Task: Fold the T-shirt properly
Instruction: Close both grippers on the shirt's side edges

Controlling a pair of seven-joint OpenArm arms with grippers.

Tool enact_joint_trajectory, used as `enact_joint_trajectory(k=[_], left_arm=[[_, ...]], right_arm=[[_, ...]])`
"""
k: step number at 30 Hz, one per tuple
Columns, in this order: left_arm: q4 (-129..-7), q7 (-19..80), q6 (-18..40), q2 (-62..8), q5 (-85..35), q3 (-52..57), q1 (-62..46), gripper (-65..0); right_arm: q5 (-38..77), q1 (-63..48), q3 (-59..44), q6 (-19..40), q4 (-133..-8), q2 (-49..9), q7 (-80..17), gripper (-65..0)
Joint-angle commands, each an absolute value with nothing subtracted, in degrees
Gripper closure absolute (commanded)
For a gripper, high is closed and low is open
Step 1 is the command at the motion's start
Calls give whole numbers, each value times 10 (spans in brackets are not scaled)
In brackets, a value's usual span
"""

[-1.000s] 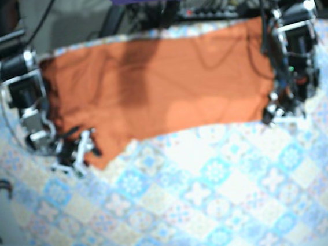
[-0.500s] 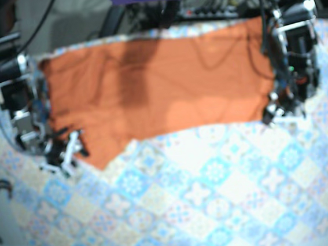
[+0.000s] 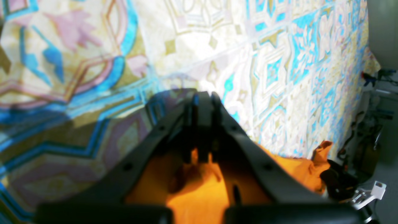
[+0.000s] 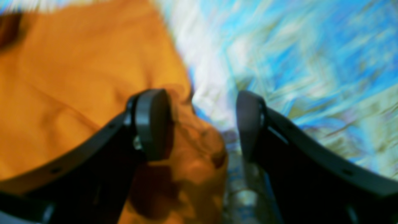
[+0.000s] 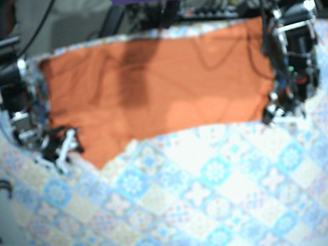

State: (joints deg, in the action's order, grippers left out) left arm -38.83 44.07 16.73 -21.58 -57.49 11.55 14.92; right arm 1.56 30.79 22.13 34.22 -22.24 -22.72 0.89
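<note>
The orange T-shirt (image 5: pixel 160 88) is lying spread flat across the far half of the worktop, on a patterned cloth (image 5: pixel 218 199). It is lightly creased, and one corner is jutting nearward on my right side.

My left fingers (image 3: pixel 203 118) are pressing fully together at the shirt's near corner on my left side. Orange fabric is bunching beneath them, but I cannot tell whether any is caught.

My right fingers (image 4: pixel 152 121) are standing partway apart and gripping nothing. They are straddling the shirt's edge, with one pad over the orange fabric and the other over the cloth.

The shirt's far hem is running along the worktop's far edge. The patterned cloth is showing across the whole near half.
</note>
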Motion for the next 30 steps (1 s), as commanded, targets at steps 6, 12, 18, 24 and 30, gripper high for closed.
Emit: enact_joint_trajectory(k=[6,12,18,24,30], left_arm=[[-390,457,160,-220,-562,113,152,0],[-390,456,160,-220,-562,113,152,0],[-390,456,160,-221,-562,113,152,0],[-390,456,160,-221,-562,113,152,0],[-390,455,160,-221,-562,113,152,0]], right_arm=[[12,330,220,363,-218,-235,5,-346],[12,329,218,400,-219,-228,-8,-346],[12,329,221,400,-219,-225,-7,-345],[12,329,222,400,-219,-219,-5,-281],[12,329,223,400,-219,-219,-4,-103]])
